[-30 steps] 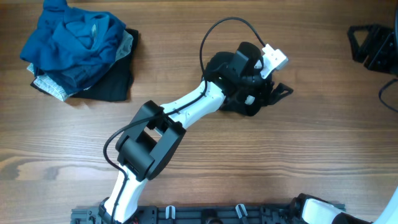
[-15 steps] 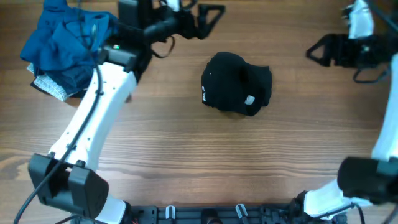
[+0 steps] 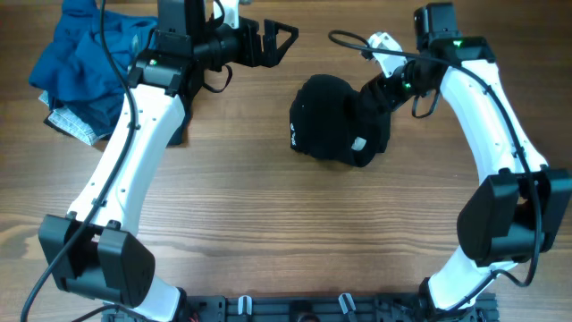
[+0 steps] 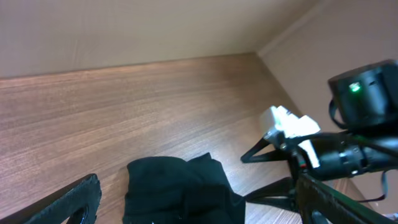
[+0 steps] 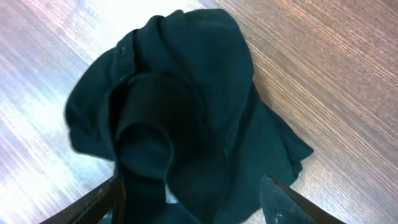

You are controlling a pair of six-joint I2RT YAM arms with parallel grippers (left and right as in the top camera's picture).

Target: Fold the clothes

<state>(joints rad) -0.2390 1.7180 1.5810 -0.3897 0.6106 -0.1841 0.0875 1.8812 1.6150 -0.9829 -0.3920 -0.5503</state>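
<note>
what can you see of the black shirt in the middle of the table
The black shirt lies bunched in a rumpled heap near the middle of the wooden table, not folded flat. Its fabric looks soft and matte, with deep folds. Small white marks show near its left edge, a pale tag at lower right. The right tool hangs open over its right side; contact is unclear.
</note>
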